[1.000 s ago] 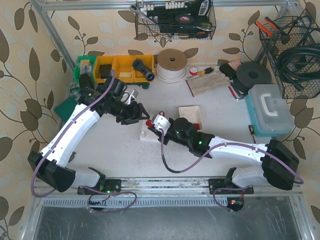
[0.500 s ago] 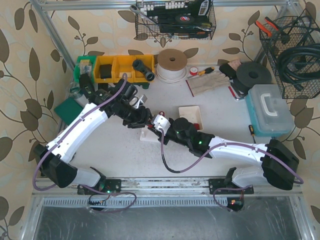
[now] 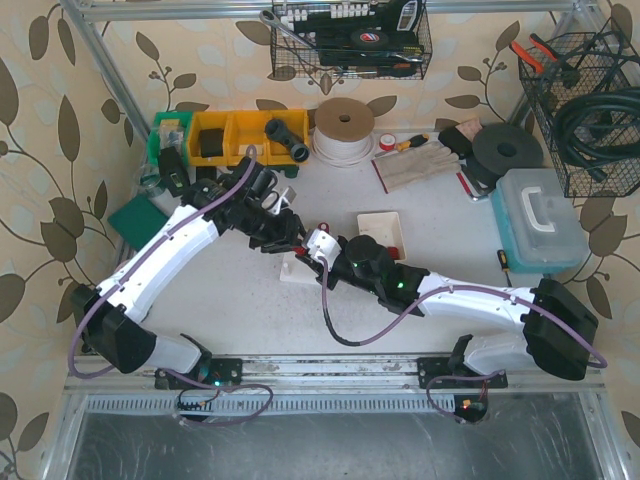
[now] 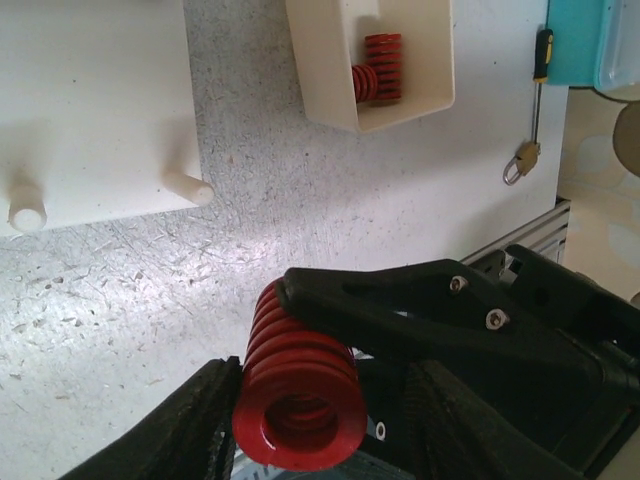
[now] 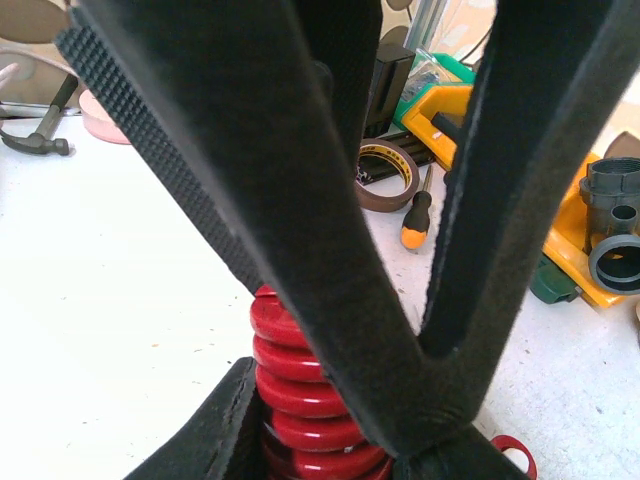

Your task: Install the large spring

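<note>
A speckled white counter (image 3: 260, 310); a black wire basket (image 3: 300, 65) of boxes, their print too small to read; a flat white plastic block with short pegs (image 4: 90, 100); a cream rectangular tray (image 4: 320, 50) holding smaller red coils (image 4: 380, 65); the large red coil spring (image 4: 298, 390), thick glossy turns around a hollow core, is clamped in the right pincer (image 5: 400, 400) over the counter near the block; the left pincer (image 4: 325, 425) stands half-wide, one finger each side of it

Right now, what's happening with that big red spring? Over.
Right gripper shut on the large spring. Left gripper open, fingers flanking it. Spring not yet on the pegs of the white base. Nothing seen in the way.
</note>
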{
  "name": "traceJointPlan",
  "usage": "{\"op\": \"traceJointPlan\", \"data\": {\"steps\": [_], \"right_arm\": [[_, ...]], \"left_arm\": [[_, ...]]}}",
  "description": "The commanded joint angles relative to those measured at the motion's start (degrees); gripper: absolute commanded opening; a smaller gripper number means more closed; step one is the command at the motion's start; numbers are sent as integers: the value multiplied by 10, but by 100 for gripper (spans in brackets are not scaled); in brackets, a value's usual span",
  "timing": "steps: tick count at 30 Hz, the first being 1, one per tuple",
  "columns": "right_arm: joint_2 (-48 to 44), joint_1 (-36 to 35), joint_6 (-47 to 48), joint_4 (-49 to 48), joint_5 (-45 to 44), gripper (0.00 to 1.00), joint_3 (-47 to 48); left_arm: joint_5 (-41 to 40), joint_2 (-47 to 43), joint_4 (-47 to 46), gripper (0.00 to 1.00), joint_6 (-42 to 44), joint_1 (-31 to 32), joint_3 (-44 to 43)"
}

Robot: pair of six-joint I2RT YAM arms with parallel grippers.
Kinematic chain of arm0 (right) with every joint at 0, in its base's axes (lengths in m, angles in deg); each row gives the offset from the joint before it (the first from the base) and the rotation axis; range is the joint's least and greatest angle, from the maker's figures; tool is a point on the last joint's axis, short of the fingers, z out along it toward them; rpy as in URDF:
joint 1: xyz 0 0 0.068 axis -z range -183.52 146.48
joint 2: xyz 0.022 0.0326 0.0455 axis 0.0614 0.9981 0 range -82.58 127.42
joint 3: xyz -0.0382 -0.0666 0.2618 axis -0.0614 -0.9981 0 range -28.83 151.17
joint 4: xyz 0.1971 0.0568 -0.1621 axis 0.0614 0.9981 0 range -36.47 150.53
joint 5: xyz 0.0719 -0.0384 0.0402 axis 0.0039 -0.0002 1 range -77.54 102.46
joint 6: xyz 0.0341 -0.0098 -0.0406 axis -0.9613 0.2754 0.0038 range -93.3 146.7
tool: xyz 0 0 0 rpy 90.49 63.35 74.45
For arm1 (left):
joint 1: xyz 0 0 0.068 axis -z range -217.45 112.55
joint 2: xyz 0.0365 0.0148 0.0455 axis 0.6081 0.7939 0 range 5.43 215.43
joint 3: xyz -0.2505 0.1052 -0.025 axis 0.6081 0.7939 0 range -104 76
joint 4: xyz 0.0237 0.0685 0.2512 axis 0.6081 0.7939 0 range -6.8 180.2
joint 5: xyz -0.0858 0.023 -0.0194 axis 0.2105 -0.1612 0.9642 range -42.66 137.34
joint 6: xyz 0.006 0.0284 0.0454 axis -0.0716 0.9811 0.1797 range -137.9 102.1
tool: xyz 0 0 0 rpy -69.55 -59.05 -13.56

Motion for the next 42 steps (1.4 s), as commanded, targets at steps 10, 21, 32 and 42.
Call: {"op": "traceJointPlan", "data": {"steps": [10, 21, 32, 42], "right_arm": [[0, -1, 1, -29, 1, 0, 9], [1, -1, 0, -29, -2, 0, 10], [3, 0, -10, -5, -15, 16, 25], [-8, -2, -38, 40, -51, 79, 44]], "left_arm": [[1, 3, -10, 43, 3, 3, -1], [5, 5, -15, 31, 4, 4, 5], [-33, 14, 16, 0, 17, 4, -28], [-60, 19, 56, 0, 30, -10, -101]]}}
